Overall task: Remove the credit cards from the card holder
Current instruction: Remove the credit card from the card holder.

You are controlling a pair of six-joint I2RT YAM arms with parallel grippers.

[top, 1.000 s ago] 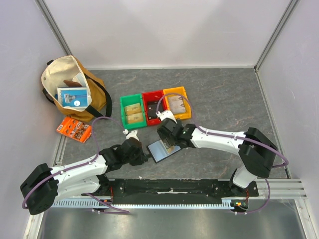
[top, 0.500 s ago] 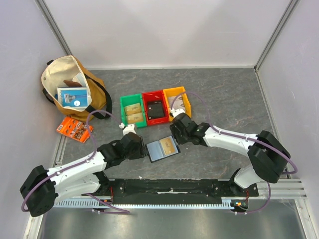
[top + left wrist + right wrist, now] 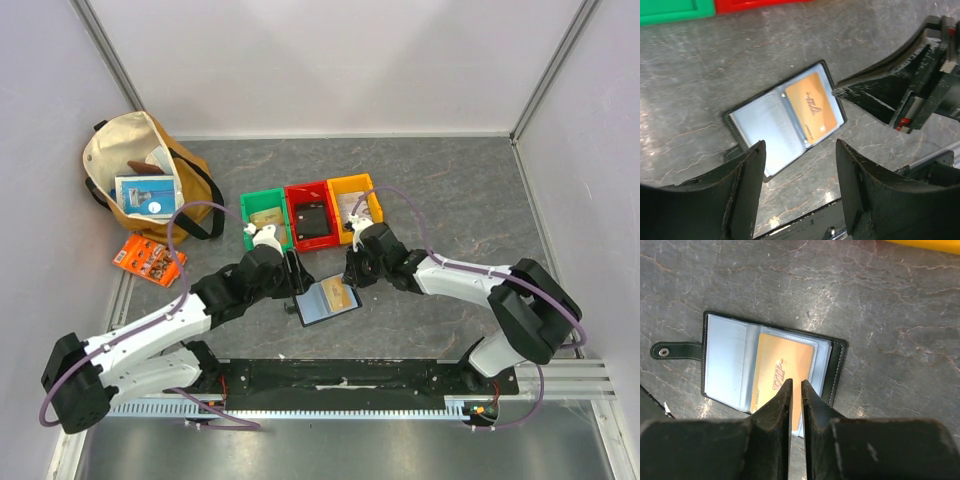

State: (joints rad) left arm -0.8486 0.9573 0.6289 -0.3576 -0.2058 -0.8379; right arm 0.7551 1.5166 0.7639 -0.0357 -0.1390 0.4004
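Note:
The card holder [image 3: 322, 302] lies open and flat on the grey table, its shiny grey-blue panels facing up [image 3: 767, 127] [image 3: 725, 360]. An orange credit card [image 3: 342, 295] [image 3: 812, 107] [image 3: 782, 370] sits in the clear sleeve of its right panel. My left gripper [image 3: 298, 280] [image 3: 800, 146] hangs open just left of the holder, nothing between its fingers. My right gripper [image 3: 350, 275] [image 3: 796, 384] is over the card's right side, its jaws drawn together to a thin slit with nothing in it. Whether its tips touch the card, I cannot tell.
Green [image 3: 265, 222], red [image 3: 312, 215] and yellow [image 3: 357, 205] bins stand in a row just behind the holder. A tan bag [image 3: 140, 180] and an orange packet [image 3: 148, 258] lie at far left. A black rail [image 3: 340, 375] runs along the near edge.
My left gripper opened, let go of the holder's left edge and drew back. My right gripper closed from wide open and turned. The holder now lies flat with the card showing.

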